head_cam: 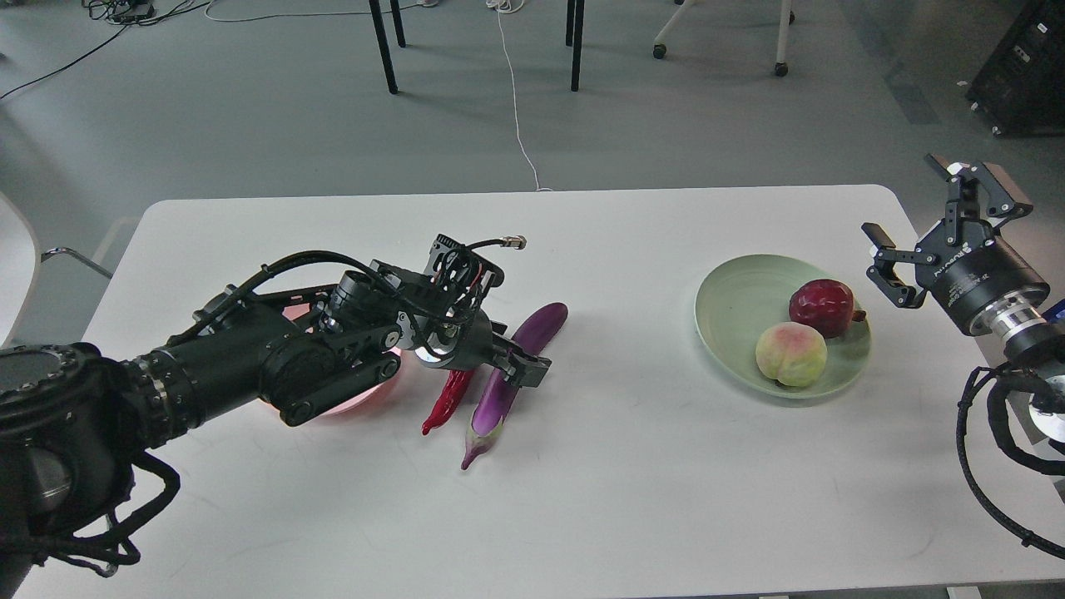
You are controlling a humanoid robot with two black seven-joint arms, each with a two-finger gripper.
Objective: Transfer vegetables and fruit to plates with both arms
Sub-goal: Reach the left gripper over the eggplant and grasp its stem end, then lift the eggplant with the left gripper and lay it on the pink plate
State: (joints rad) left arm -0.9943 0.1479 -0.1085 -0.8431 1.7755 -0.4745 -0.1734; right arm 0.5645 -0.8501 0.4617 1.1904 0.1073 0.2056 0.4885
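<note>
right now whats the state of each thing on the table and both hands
long glossy purple eggplant: gripped mid-length, lying at a slant
left hand: shut on the eggplant
wrinkled red chili pepper: lying on the table, loose
pale pink plate: mostly hidden by the left arm
pale green plate: holding both fruits
dark red pomegranate: resting on the green plate
yellow-green peach: resting on the green plate
right hand: open, empty
</note>
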